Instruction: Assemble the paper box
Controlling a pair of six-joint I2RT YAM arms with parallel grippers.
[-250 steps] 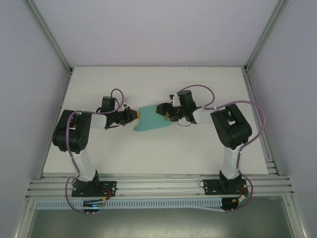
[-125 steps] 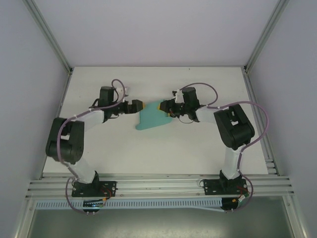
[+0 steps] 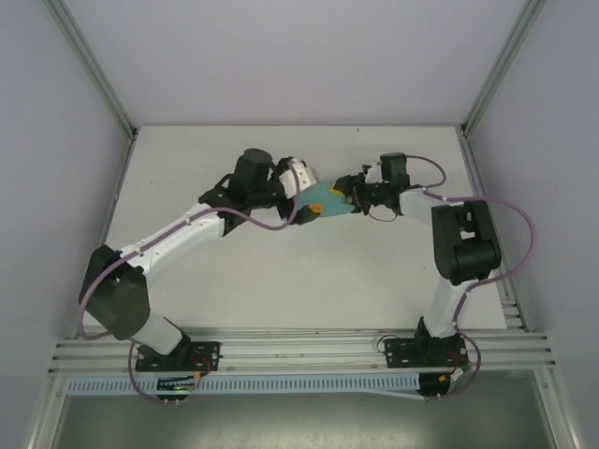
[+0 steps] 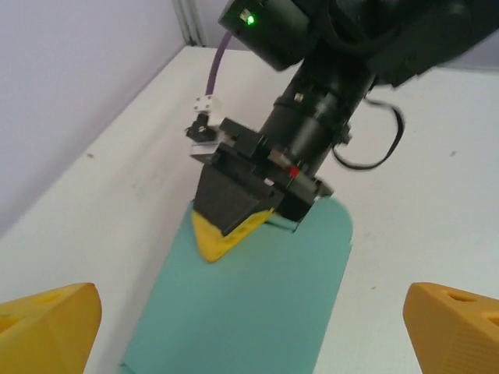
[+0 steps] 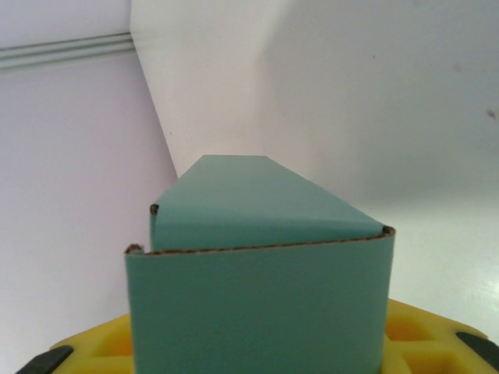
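White tabletop (image 3: 281,281) with pale enclosure walls is being used as the work surface.

Paper box (image 3: 328,200): teal card is being held toward the far centre of the table, between the two wrists. From the right wrist camera it is being seen end-on as a box with real depth. An end panel with a raw cut edge stands against a panel running away from the camera, with a thin gap between them. It is being read as a squared-up box, not a flattened sleeve. From the left wrist camera one rounded flap is being seen at the far right corner, lying flat and untucked. Whether the near end is resting on the table cannot be told.

Right gripper (image 4: 234,222): it is being kept clamped on the far end of the card, one yellow-tipped finger on top.

Left gripper (image 4: 251,323): jaws are being held wide apart, orange fingers (image 4: 47,323) on either side of the near end, touching nothing.

Progress, as a judgement: the main side folds are being taken as done, since the card already has the depth of a box. Opening the sleeve to a rectangle is being counted as done, and tucking the end flaps as not yet finished. Roughly the middle of the task is being assumed.
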